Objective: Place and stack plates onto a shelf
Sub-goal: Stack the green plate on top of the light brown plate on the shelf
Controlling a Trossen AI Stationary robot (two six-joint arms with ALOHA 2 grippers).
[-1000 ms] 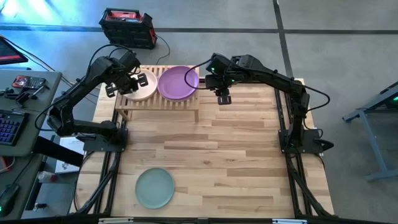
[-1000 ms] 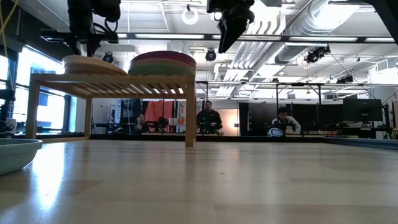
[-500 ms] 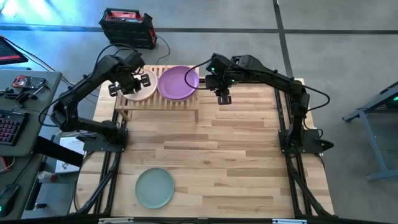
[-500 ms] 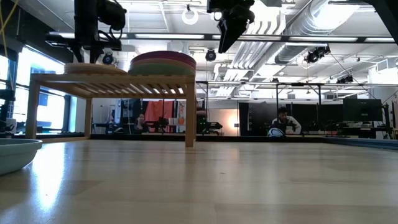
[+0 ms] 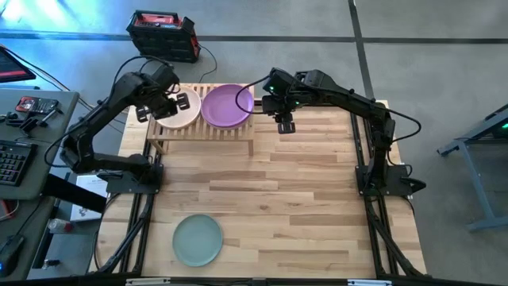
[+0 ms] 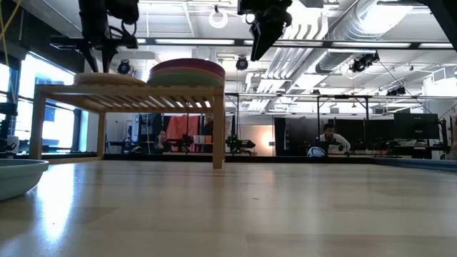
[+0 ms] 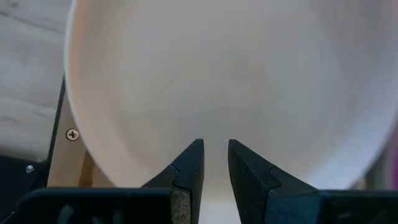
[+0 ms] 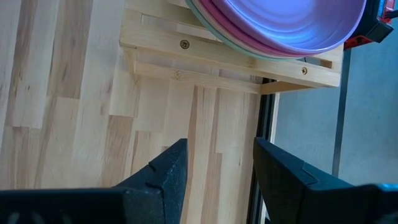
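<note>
Sage plate (image 5: 198, 240) alone near table front | left hand (image 5: 159, 106) narrow | right hand (image 5: 284, 116) wide

Both arms are dark, near-black, built of slim tubular links joined by chunkier rounded joint housings. Each rises from a black base bolted at a side edge of the butcher-block tabletop (image 5: 262, 199). Thin black cables loop loosely along the links. A small green light glows on the right arm's wrist housing. The left gripper (image 7: 214, 163) has two black, wedge-shaped fingers (image 7: 186, 171) with stepped, notched inner faces; the right gripper (image 8: 214, 168) has broader matte-black fingers (image 8: 165, 177) of similar angular cut.
</note>
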